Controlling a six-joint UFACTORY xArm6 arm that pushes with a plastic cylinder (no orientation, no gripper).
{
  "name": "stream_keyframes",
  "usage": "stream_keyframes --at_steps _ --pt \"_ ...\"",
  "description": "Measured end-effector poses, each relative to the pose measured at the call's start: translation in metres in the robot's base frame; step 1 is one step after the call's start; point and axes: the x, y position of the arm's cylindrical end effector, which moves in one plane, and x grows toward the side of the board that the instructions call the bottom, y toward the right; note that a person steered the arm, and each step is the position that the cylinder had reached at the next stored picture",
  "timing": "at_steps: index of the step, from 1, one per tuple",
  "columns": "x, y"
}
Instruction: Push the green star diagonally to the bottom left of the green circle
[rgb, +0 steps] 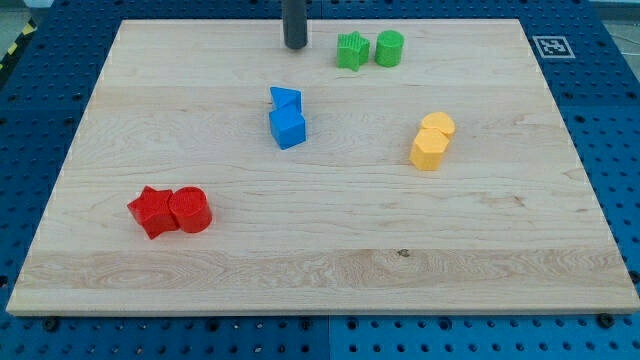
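Nearest the view's bottom, a red star (150, 211) and red cylinder (190, 210) are shown touching. At the view's top, the green star (352, 51) is seen near the green circle (389, 48), on its left. My tip (295, 45), a bare rod with nothing held, is placed left of the star, apart from it. A push from this side is judged likely to drive the star into the circle. Blue blocks (287, 117) and yellow blocks (432, 140) are shown mid-board (330, 260).
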Motion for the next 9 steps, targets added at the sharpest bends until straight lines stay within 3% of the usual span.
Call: stream_keyframes --at_steps 3,5,9 --pt "-0.015 0.049" --pt "0.009 0.058" --pt "0.019 0.087"
